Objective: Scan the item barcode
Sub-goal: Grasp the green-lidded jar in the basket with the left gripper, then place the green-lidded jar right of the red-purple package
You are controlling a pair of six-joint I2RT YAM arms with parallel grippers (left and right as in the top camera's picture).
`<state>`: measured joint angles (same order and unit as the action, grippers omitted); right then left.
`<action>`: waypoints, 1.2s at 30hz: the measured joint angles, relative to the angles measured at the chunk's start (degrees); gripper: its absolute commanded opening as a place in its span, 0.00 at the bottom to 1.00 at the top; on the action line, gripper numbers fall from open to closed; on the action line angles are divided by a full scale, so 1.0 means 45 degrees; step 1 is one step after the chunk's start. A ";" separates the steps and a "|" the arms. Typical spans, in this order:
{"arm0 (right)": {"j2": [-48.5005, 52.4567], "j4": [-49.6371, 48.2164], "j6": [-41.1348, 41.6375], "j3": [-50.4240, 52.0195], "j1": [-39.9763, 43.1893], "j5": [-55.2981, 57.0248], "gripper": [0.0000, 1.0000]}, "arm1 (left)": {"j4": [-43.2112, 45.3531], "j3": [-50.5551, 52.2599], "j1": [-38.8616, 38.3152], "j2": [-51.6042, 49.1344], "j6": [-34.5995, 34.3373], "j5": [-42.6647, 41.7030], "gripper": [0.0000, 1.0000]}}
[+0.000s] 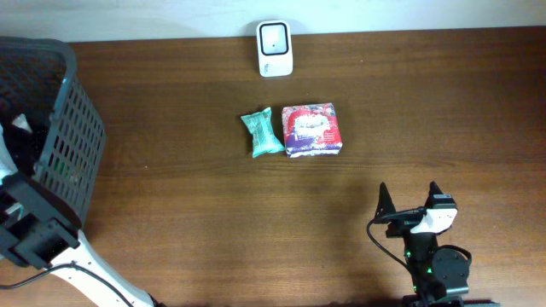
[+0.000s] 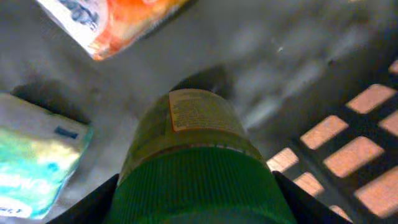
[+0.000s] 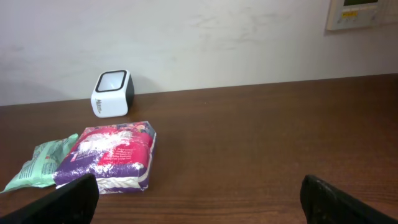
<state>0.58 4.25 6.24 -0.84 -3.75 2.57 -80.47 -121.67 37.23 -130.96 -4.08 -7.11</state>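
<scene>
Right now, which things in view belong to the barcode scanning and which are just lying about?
Job: white box-shaped barcode scanner; green-capped, yellow-labelled bottle; dark mesh plastic basket.
Lying about: green crinkled packet; red-and-purple wrapped pack; orange packet in the basket.

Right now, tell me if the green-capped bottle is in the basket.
In: left wrist view shows the bottle on the floor of the basket, by its slotted wall.

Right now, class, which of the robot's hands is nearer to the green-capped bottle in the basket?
Left. The left hand is inside the basket, its fingers flanking the green-capped bottle. The right hand is far across the table, outside the basket.
</scene>
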 measured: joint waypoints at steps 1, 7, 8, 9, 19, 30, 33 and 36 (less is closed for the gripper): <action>0.0000 0.0000 0.0000 0.0000 0.0000 0.0000 0.99 | -0.0321 -0.0447 0.0000 -0.0053 0.0000 0.0005 0.64; 0.0000 0.0000 -0.0010 0.0000 0.0000 0.0000 0.99 | -0.3594 -0.9185 0.0039 -0.0321 -0.0238 -0.0121 0.61; 0.0000 0.0000 0.0005 0.0000 0.0000 0.0000 0.99 | -0.3609 -1.0418 0.0049 -0.0087 -0.0393 -0.0350 0.61; 0.0000 0.0000 0.0005 0.0005 0.0000 0.0000 0.99 | -0.3628 -1.1317 0.0049 0.0257 -0.0593 -0.0520 0.61; 0.0000 -0.0005 0.0005 0.0000 0.0000 0.0000 0.99 | -0.2331 -1.2551 -0.4770 0.3361 -0.1321 -0.4697 0.60; 0.0000 0.0000 0.0000 0.0000 0.0000 0.0000 0.99 | 0.2132 -1.1268 -1.4974 -0.2390 -0.1865 -0.1054 0.64; 0.0000 -0.0005 -0.0005 0.0000 0.0000 0.0005 0.99 | 0.2414 -1.1268 -1.5926 -0.3721 -0.1914 -0.1025 0.66; 0.0000 0.0000 0.0010 0.0000 0.0000 0.0000 0.99 | 0.2424 -1.1268 -1.6466 -0.5197 -0.1957 -0.1020 0.66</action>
<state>0.58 4.25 6.28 -0.84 -3.75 2.57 -69.56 -172.37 -36.86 -154.34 -12.88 -11.70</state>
